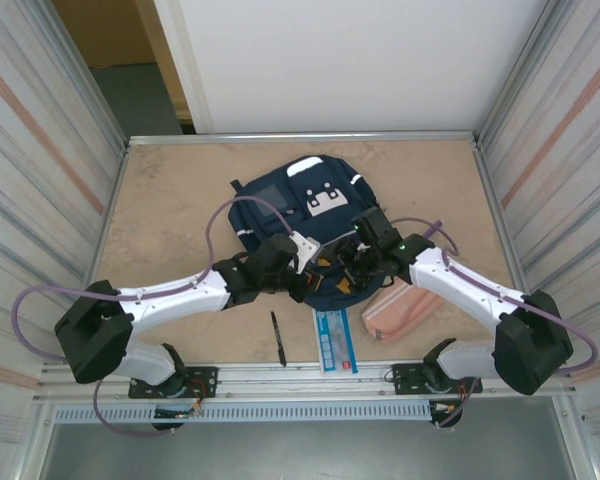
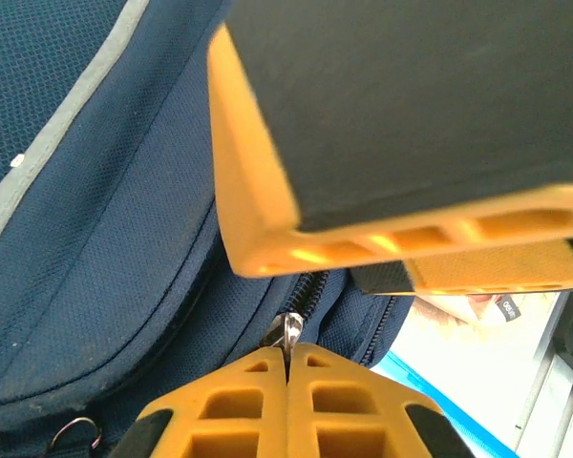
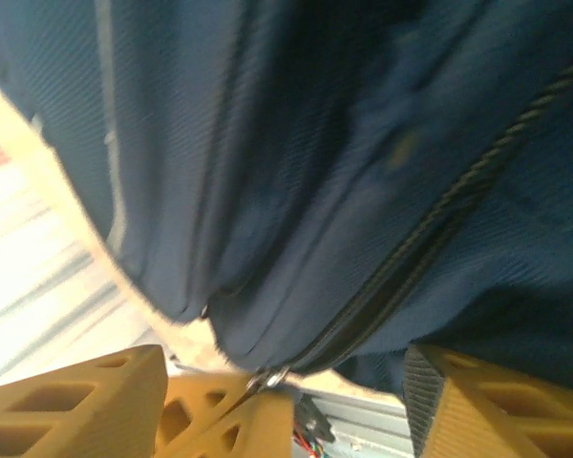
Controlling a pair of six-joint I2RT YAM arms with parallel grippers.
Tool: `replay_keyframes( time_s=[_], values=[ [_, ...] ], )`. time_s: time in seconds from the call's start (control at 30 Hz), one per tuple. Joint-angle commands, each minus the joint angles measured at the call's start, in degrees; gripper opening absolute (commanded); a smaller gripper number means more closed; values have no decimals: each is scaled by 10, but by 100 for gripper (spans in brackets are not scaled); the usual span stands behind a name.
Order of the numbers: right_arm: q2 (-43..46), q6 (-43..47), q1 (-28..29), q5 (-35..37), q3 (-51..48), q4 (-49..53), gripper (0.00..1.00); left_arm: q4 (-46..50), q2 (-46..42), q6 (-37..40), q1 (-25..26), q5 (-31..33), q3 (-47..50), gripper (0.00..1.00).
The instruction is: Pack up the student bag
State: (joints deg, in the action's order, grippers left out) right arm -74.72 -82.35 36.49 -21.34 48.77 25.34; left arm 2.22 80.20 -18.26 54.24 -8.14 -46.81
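Observation:
The student bag (image 1: 298, 215), navy blue with white patches, lies flat in the middle of the table. Both grippers meet at its near edge. My left gripper (image 2: 288, 355) is shut on the bag's metal zipper pull (image 2: 292, 330), at the end of a dark zipper (image 3: 430, 239). My right gripper (image 3: 285, 361) is open, its fingers (image 3: 86, 401) standing wide apart on either side of the bag's edge and the left gripper's closed tips (image 3: 244, 420). One of the right fingers (image 2: 382, 134) hangs close over the left gripper. In the top view the left gripper (image 1: 315, 262) and the right gripper (image 1: 356, 262) nearly touch.
A black pen (image 1: 277, 338) lies near the front edge. To its right are a blue-and-white ruler pack (image 1: 335, 340) and a pink pencil pouch (image 1: 400, 312). Corrugated walls close in the table on both sides, and a metal rail runs along the front.

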Motion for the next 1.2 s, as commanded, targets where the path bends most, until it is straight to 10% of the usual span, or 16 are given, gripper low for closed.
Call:
replay_keyframes(
  time_s=[0.0,0.3,0.47,0.73,0.93,1.17],
  values=[
    [-19,-32,-1,48,-7,-21,50,-58,-11,1,-2,-5,-11,0],
    [-46,-11,-5,36,14,-16,0,-11,-46,31,-2,96,28,0],
    [-15,2,-20,8,22,-9,0,28,-71,44,-25,228,81,0],
    [19,39,-33,4,69,20,0,-45,-168,23,-161,48,153,0],
    [-2,35,-34,-11,70,11,0,-62,-201,-57,-60,1,95,48],
    [-19,27,-16,-12,73,-6,0,-64,-81,-146,18,38,39,51]
  ],
)
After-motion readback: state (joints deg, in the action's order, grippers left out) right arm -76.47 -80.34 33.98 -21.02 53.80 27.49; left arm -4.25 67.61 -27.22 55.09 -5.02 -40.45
